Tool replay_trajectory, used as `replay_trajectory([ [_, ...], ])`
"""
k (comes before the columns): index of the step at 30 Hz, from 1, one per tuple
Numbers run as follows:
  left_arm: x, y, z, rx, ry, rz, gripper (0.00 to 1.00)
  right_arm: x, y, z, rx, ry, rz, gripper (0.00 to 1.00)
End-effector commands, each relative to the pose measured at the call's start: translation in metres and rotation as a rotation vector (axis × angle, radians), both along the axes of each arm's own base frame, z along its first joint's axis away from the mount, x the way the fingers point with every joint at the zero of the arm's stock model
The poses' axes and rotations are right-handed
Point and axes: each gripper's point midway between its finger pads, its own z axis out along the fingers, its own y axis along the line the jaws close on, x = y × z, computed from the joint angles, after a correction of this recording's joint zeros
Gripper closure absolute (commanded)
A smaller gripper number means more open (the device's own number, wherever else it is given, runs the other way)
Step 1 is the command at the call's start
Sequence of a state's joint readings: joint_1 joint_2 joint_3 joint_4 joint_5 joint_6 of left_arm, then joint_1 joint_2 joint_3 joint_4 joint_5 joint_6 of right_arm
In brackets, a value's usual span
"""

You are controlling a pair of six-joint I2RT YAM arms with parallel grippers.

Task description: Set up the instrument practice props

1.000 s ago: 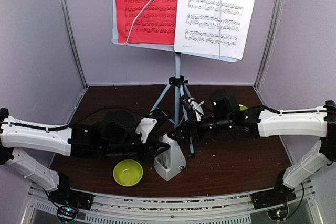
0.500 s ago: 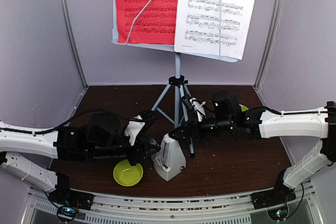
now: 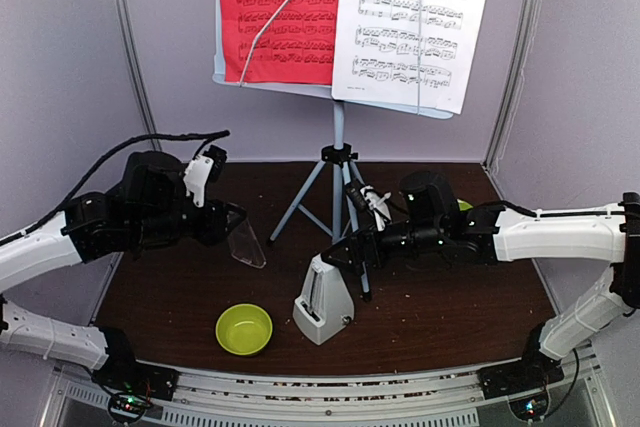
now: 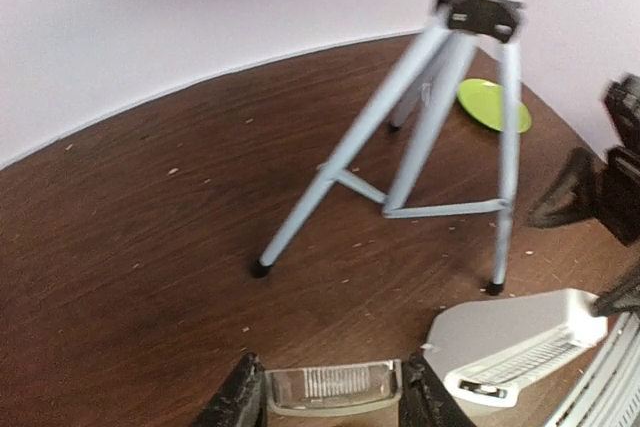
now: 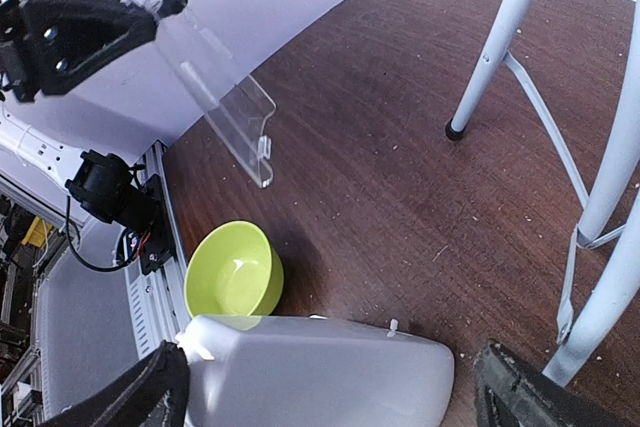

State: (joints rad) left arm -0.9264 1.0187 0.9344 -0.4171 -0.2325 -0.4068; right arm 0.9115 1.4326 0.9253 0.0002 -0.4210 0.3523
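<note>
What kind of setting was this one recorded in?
Probably a robot test booth staged as a music practice corner: plain wall panels close in the brown table, two arms are mounted at its near edge, and a music stand and metronome stand on it.

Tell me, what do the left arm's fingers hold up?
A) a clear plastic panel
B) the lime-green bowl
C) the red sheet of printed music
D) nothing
A: the left arm's fingers clamp a clear plastic panel in mid-air; the lime-green bowl sits untouched below.
</note>
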Motion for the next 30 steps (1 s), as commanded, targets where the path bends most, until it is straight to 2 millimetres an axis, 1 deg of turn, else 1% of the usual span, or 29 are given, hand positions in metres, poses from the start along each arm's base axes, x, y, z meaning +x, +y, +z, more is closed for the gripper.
replay_trajectory([
  [1, 0.022, 0.055, -0.019, 0.104, 0.162, 0.194, 1.00, -0.011, -0.037, -0.082, -0.291, 0.130, -0.048, 0.01],
  [3, 0.029, 0.077, -0.034, 0.185, 0.249, 0.257, 1.00, -0.011, -0.037, -0.081, -0.284, 0.131, -0.050, 0.01],
  [6, 0.040, 0.103, -0.049, 0.268, 0.358, 0.326, 1.00, -0.012, -0.036, -0.079, -0.280, 0.128, -0.052, 0.01],
  [8, 0.047, 0.115, -0.055, 0.299, 0.408, 0.355, 1.00, -0.011, -0.035, -0.078, -0.283, 0.126, -0.052, 0.01],
  [10, 0.055, 0.121, -0.059, 0.317, 0.437, 0.373, 0.99, -0.010, -0.035, -0.077, -0.287, 0.123, -0.052, 0.01],
  [13, 0.067, 0.117, -0.069, 0.303, 0.480, 0.364, 0.96, -0.011, -0.035, -0.078, -0.291, 0.122, -0.050, 0.01],
  [18, 0.081, 0.094, -0.094, 0.265, 0.549, 0.310, 0.89, -0.009, -0.035, -0.077, -0.292, 0.118, -0.053, 0.00],
  [20, 0.086, 0.090, -0.107, 0.273, 0.574, 0.305, 0.88, -0.009, -0.035, -0.077, -0.296, 0.116, -0.055, 0.00],
  [24, 0.093, 0.088, -0.123, 0.289, 0.592, 0.312, 0.84, -0.008, -0.035, -0.076, -0.293, 0.116, -0.062, 0.00],
  [25, 0.095, 0.087, -0.126, 0.291, 0.596, 0.314, 0.82, -0.007, -0.036, -0.076, -0.294, 0.117, -0.067, 0.00],
  [27, 0.098, 0.087, -0.128, 0.288, 0.597, 0.326, 0.68, -0.007, -0.035, -0.074, -0.289, 0.114, -0.073, 0.00],
  [29, 0.099, 0.087, -0.129, 0.283, 0.590, 0.335, 0.45, -0.006, -0.035, -0.074, -0.288, 0.113, -0.075, 0.00],
  [30, 0.101, 0.087, -0.127, 0.276, 0.579, 0.337, 0.28, -0.006, -0.035, -0.074, -0.287, 0.112, -0.077, 0.00],
])
